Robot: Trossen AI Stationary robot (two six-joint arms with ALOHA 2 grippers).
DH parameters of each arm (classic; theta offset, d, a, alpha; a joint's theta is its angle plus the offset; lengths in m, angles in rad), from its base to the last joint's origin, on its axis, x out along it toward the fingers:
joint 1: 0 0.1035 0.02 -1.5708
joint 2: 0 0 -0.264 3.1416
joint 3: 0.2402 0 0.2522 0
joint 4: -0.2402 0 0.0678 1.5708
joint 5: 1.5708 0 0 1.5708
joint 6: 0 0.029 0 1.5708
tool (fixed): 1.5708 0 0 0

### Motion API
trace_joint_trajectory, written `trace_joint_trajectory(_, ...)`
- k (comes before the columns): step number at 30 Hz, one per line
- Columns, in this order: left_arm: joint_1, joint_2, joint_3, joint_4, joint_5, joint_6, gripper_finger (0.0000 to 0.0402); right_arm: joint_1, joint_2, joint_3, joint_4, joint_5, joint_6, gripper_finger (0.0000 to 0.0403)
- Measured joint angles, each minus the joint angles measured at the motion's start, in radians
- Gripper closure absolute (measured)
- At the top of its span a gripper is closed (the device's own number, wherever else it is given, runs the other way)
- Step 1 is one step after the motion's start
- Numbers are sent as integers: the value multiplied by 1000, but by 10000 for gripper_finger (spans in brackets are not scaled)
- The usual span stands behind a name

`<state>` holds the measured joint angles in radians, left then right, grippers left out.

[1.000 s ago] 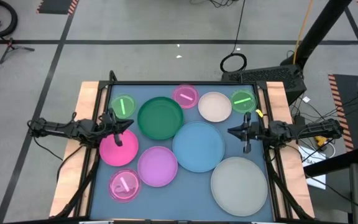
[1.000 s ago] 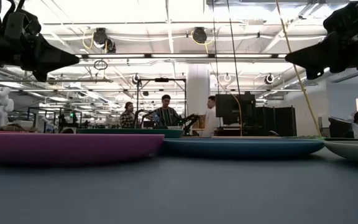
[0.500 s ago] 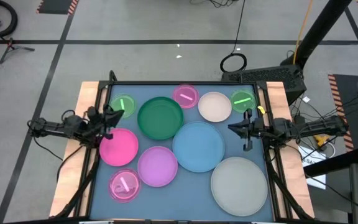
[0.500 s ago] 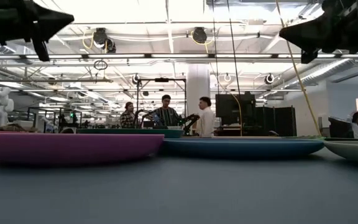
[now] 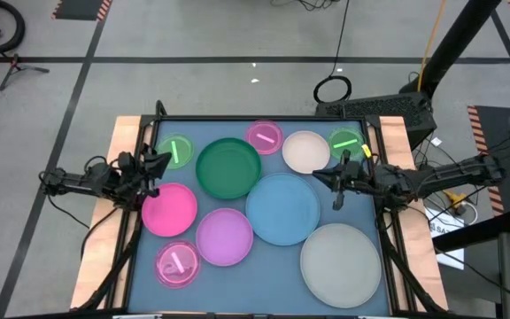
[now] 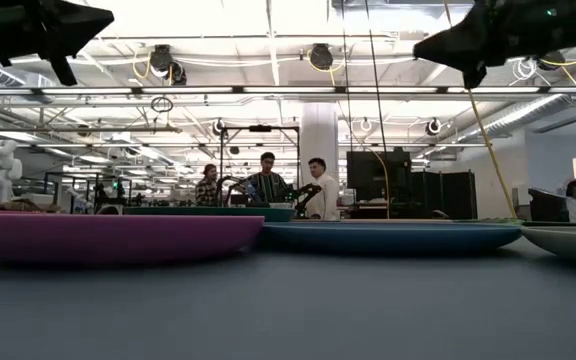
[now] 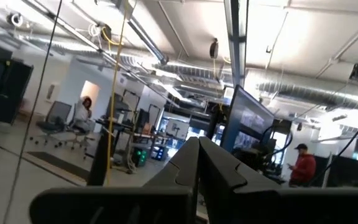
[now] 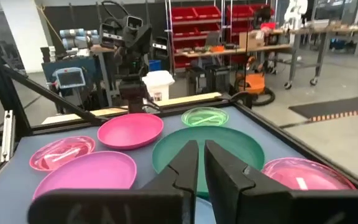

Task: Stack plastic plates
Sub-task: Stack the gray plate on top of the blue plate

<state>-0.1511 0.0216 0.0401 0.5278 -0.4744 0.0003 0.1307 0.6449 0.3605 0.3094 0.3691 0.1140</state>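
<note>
Ten round plates lie flat and apart on the blue-grey table top. At the far side are a small translucent green plate (image 5: 175,149), a dark green plate (image 5: 228,168), a small translucent pink plate (image 5: 264,136), a cream plate (image 5: 305,151) and a second translucent green plate (image 5: 346,142). Nearer lie the blue plate (image 5: 282,208), pink plate (image 5: 168,209), lilac plate (image 5: 224,237), another translucent pink plate (image 5: 177,264) and the white-grey plate (image 5: 341,264). My left gripper (image 5: 165,160) is shut, raised between the small green and pink plates. My right gripper (image 5: 315,180) is shut, high over the blue plate's far right rim.
Wooden boards (image 5: 122,142) flank the table on both sides, with a black frame rail (image 5: 255,119) along the far edge. Plates cover most of the surface; bare table shows at the near left corner (image 5: 144,292). People stand in the room beyond the table (image 6: 268,180).
My left gripper drew back from over the pink plate toward the table's left edge, rose and tipped upward; its wrist view now looks at the ceiling. My right gripper rose and moved toward the table's middle, over the blue plate's rim. No plate moved.
</note>
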Motion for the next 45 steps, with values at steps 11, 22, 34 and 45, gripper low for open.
trace_joint_trajectory(11,-2,0,1,-143,1,-108,385,-5,282,289,-180,-1,132,381)
trace_joint_trajectory(22,-59,0,1,-206,41,-270,385,-45,529,578,-445,-115,230,381)
trace_joint_trajectory(34,-63,0,1,-126,-13,-158,385,-47,707,673,-631,-375,449,381)
trace_joint_trajectory(45,-63,0,1,-52,-103,29,385,-109,739,744,-836,-371,472,381)
